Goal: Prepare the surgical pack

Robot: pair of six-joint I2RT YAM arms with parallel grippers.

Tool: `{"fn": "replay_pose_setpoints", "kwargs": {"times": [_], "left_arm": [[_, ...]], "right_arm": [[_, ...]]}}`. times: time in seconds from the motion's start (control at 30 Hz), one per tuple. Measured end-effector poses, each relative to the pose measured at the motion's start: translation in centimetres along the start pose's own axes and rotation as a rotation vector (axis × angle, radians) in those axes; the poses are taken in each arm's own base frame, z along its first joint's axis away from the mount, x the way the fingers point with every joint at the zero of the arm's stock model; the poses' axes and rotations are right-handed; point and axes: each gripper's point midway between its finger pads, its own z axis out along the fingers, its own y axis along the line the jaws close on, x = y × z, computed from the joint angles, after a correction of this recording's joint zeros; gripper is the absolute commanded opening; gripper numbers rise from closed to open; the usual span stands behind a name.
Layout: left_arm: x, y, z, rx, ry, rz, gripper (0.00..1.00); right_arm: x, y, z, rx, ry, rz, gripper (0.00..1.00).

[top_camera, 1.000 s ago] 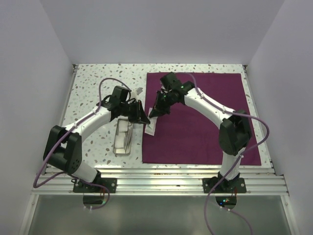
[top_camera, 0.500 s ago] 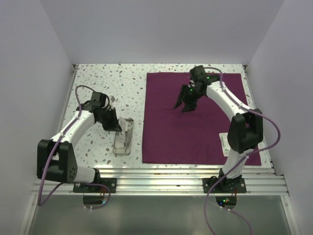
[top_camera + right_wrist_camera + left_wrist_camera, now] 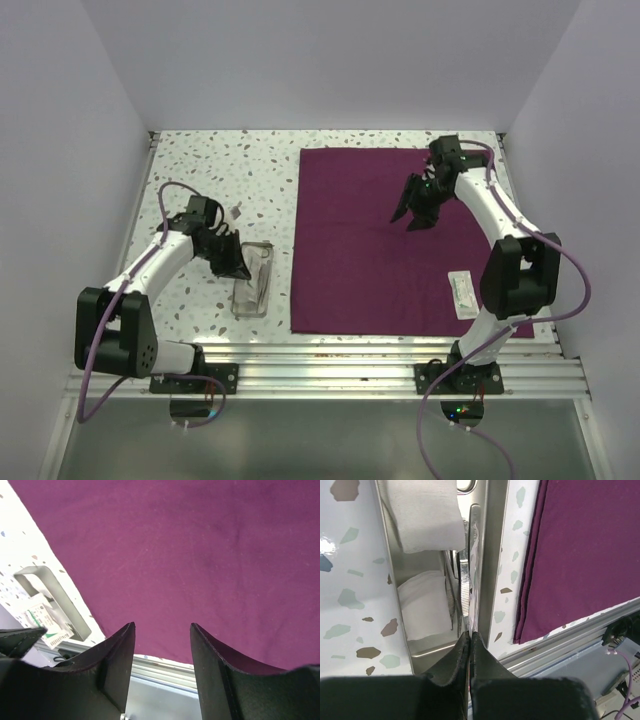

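The dark magenta cloth (image 3: pixel 370 250) lies flat on the right half of the table. The small steel tray (image 3: pixel 262 298) stands left of it and holds white gauze squares (image 3: pixel 425 607) and a thin metal instrument (image 3: pixel 465 587) along one wall. My left gripper (image 3: pixel 240 268) is over the tray's middle. In the left wrist view its jaws (image 3: pixel 470 636) are shut on a thin white packet, seen edge-on. My right gripper (image 3: pixel 413 216) hangs open and empty over the cloth's far right part, as the right wrist view (image 3: pixel 162 630) also shows. The tray also shows there (image 3: pixel 60 597).
A white sealed packet (image 3: pixel 463 293) lies on the cloth near its right front corner, beside the right arm's upper link. White walls close in the table on three sides. A metal rail (image 3: pixel 330 350) runs along the near edge.
The packet held between both grippers by the tray is now in my left gripper alone. My right gripper moved right and opened. My left gripper dropped to the tray, still shut.
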Motion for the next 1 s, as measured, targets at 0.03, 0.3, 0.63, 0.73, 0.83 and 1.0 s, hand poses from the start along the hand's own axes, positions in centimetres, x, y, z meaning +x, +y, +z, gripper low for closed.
{"fn": "replay_pose_setpoints", "kwargs": {"times": [0.03,0.3,0.63,0.73,0.83,1.0], "left_arm": [[0.0,-0.1,0.0,0.009,0.002,0.002,0.0],[0.1,-0.9,0.5,0.061,0.022,0.0,0.18],[-0.1,0.3,1.3,-0.01,0.056,-0.049,0.58],[-1.3,0.2,0.3,-0.036,0.014,-0.037,0.61],[-2.7,-0.2,-0.6,-0.047,-0.039,-0.019,0.61],[-3.8,-0.7,-1.1,-0.036,-0.079,0.001,0.6]], "right_arm": [[0.3,-0.2,0.2,0.004,0.008,0.002,0.52],[1.3,-1.0,0.9,0.018,0.045,0.012,0.52],[0.8,-4.3,0.3,0.163,0.019,-0.018,0.53],[0.4,-6.8,-0.3,0.263,0.004,-0.008,0.51],[-0.2,-9.8,-1.1,0.361,-0.012,0.018,0.49],[0.3,-16.5,-1.8,0.492,0.022,0.128,0.52]]}}
